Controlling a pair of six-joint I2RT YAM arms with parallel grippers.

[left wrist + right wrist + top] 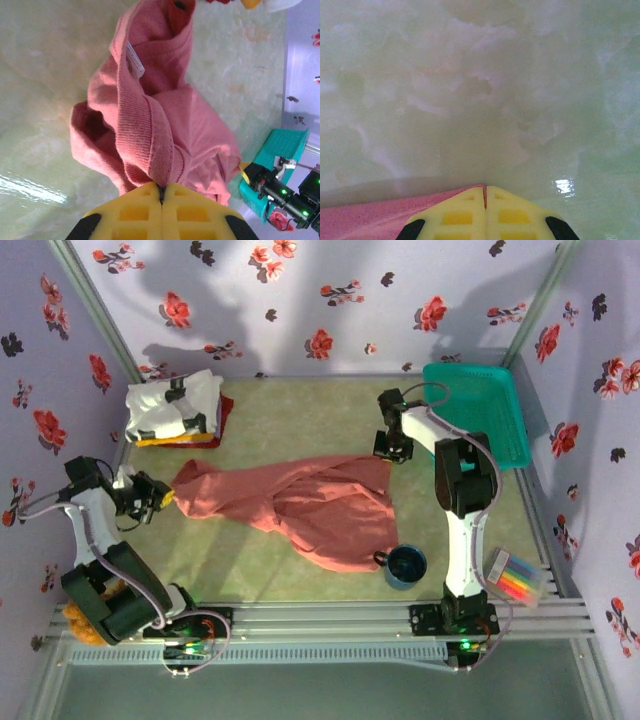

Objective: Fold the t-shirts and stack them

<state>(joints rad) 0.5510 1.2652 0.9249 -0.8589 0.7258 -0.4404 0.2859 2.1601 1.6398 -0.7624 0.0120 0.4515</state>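
Beside the teal plastic mesh basket, our right gripper clamps the crumpled salmon-pink cloth t-shirt. Far from it, our left gripper pinches the other end. With both ends held, we judge stretching it flat comes next.

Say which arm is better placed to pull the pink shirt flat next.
Left, probably: the left gripper is shut on a thick bunch of the shirt. The right gripper is shut at the shirt's far edge, catching little cloth, if any.
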